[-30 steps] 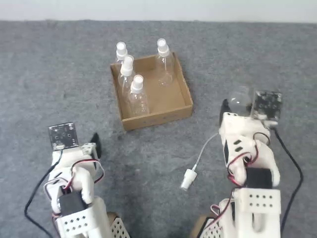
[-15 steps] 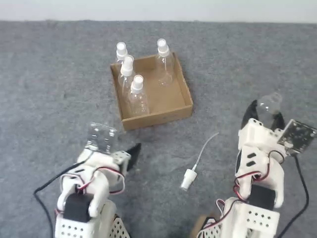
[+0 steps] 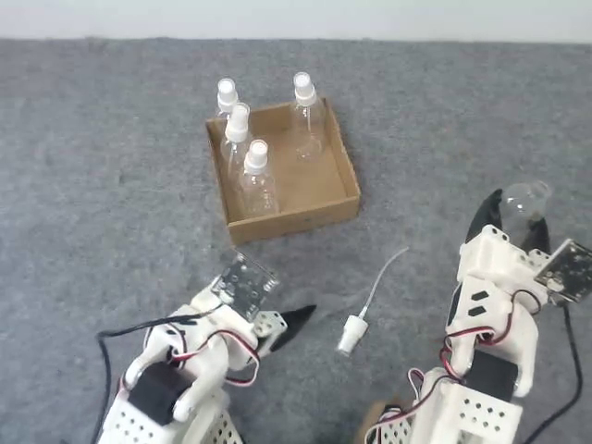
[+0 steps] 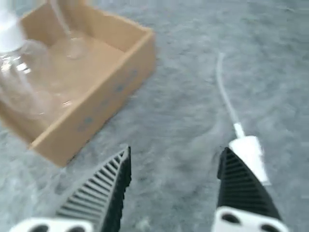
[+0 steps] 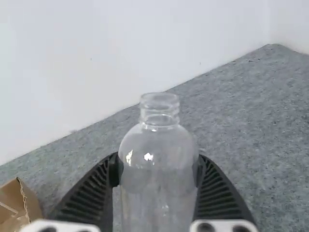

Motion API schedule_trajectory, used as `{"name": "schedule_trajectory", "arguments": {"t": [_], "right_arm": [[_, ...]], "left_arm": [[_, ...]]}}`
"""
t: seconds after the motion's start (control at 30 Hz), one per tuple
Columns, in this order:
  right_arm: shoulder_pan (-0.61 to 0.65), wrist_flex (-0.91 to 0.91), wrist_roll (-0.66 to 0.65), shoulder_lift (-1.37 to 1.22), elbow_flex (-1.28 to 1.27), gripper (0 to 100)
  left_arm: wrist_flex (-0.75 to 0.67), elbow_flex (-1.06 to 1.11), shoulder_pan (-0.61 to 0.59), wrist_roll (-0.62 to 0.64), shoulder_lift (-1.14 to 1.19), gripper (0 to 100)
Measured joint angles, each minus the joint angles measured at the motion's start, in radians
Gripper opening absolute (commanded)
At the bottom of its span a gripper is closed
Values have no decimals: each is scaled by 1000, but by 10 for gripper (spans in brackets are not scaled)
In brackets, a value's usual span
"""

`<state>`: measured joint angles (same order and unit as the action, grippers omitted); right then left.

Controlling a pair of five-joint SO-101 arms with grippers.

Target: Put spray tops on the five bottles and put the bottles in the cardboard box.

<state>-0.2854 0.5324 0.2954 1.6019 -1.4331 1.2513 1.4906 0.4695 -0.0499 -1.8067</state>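
The right gripper (image 5: 157, 166) has its jaws clenched on an uncapped bottle (image 5: 157, 159), lifted off the bench (image 3: 111, 166). The left gripper (image 4: 176, 157) hovers, jaws spread, just beside the loose spray top (image 4: 248, 152) lying there. Four capped bottles (image 3: 256, 171) stand at the cardboard box (image 3: 291, 222), one possibly behind its wall.

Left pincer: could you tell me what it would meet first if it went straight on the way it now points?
Most likely the loose spray top lying on the carpet: the open left pincer points towards it, close by. Depth is unclear, so it could brush the carpet first.
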Motion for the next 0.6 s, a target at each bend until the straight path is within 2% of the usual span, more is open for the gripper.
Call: {"name": "schedule_trajectory", "arguments": {"t": [0.3,0.6], "right_arm": [[-3,0,0,0,0,69],[-3,0,0,2,-21,69]], "left_arm": [[-48,0,84,0,17,276],[-236,-48,244,87,402,276]]}}
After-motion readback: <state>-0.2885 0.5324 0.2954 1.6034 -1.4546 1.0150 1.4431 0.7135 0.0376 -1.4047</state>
